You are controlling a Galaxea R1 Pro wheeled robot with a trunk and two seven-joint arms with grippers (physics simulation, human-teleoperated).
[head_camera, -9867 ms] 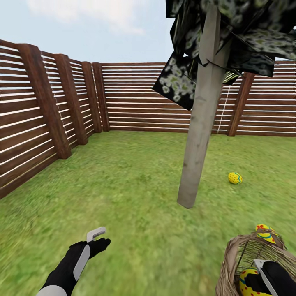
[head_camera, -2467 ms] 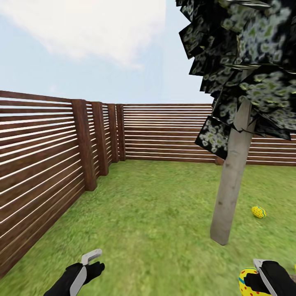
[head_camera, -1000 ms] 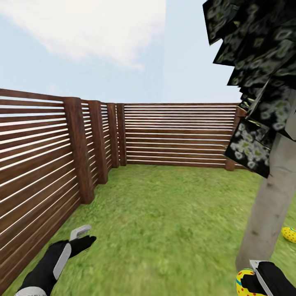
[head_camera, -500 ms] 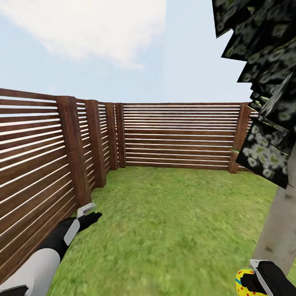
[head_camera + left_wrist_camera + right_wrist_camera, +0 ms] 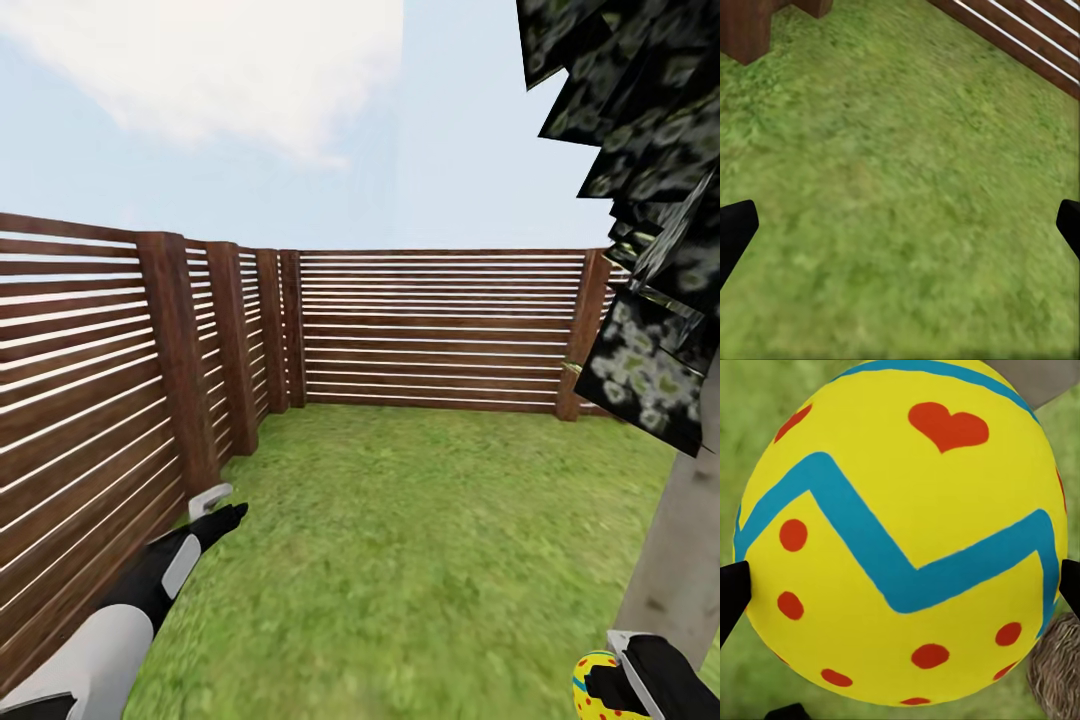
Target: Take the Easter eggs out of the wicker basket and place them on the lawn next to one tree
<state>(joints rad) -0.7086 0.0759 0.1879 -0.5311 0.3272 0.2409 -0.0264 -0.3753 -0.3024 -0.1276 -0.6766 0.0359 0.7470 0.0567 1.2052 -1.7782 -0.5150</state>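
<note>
Egg (image 5: 900,532) status: yellow one with the blue zigzag is pinched in my right gripper (image 5: 600,690), held low over the lawn (image 5: 420,560) just beside the tree (image 5: 680,560) trunk | left gripper (image 5: 222,505) spread wide with nothing in it, hanging over grass near the fence (image 5: 100,400) | wicker edge (image 5: 1061,667) peeks behind the egg

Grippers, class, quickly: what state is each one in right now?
Left gripper: open, empty, over the lawn.
Right gripper: shut on an Easter egg.
</note>
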